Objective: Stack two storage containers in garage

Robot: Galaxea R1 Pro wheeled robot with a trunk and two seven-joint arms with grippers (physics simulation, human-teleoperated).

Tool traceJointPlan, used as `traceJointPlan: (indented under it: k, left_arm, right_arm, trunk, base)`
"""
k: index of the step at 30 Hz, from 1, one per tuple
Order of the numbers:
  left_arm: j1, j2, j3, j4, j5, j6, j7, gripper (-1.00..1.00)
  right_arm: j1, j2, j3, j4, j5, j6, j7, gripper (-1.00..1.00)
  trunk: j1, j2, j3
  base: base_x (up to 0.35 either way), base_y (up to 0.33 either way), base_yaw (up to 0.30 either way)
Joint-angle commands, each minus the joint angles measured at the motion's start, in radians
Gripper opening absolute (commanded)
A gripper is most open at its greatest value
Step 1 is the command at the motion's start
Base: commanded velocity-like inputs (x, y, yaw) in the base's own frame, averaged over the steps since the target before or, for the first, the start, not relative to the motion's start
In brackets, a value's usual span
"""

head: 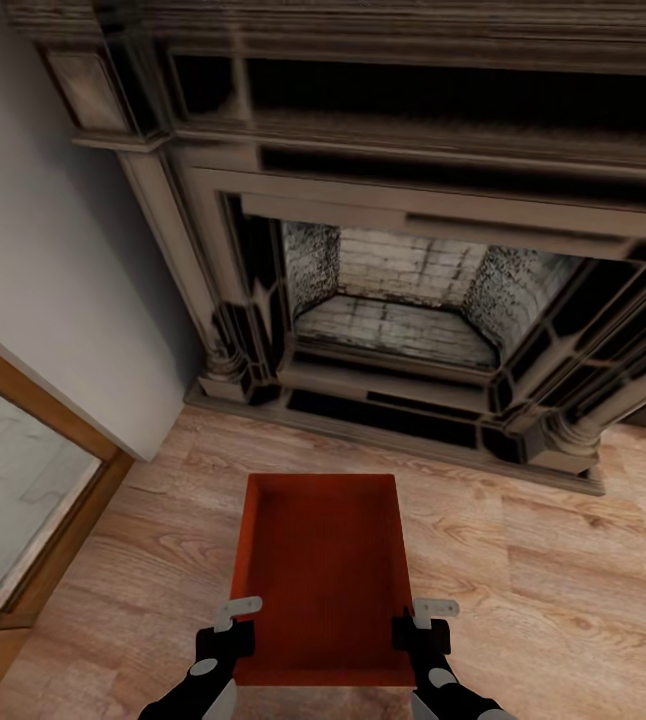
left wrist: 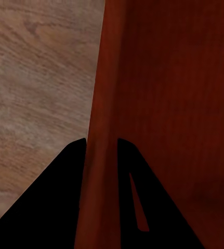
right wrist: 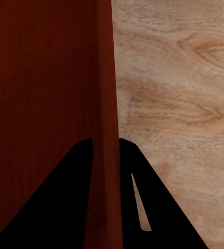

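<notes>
Firmly held: one container between both arms, in front of the fireplace

Both jaws are clamped on the side walls of one storage container [head: 323,575]. The left gripper [head: 225,632] holds the left wall near the end of the box that is closest to the robot; in the left wrist view its two black fingers [left wrist: 49,207] stand one on each side of the thin orange-red wall [left wrist: 99,155], touching it. The right gripper [head: 421,628] does the same on the right wall; in the right wrist view one finger [right wrist: 54,207] is inside the box and the other is outside, with the wall [right wrist: 105,155] between them.

Between the two pairs of jaws lies the flat bottom of the container, and it is empty. The box is orange-red and rectangular, with its long side pointing away from the robot.

Under and around the box is the light wood-plank floor [head: 563,590]. Beyond the far end of the box stands the fireplace [head: 403,300] with a dark ornate surround and pale brick inside. To the left of the left jaws there is a white wall [head: 53,250] and a wood-framed panel [head: 23,490].
</notes>
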Motion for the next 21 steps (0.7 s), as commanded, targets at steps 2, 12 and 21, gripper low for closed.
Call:
traceJointPlan:
  k: [2,12,21]
  left_arm:
    - [-0.001,0.001,-0.016,0.0,0.01,-0.001,-0.005,-1.0]
    - [-0.001,0.001,-0.018,-0.003,0.01,-0.001,-0.005,-1.0]
    - [-0.001,0.001,-0.018,-0.004,0.01,-0.001,-0.005,-1.0]
  right_arm:
    - [0.0,-0.003,0.022,0.001,0.006,-0.002,0.002,-1.0]
    - [0.0,-0.003,0.022,0.001,0.006,-0.001,0.003,-1.0]
    - [0.0,-0.003,0.022,0.001,0.006,-0.001,0.003,-1.0]
  trunk:
    - [-0.008,0.014,0.006]
    - [-0.046,0.084,0.037]
    - [-0.081,0.147,0.065]
  base:
    - [0.0,0.0,0.0]
    - [0.0,0.0,0.0]
    - [0.0,0.0,0.0]
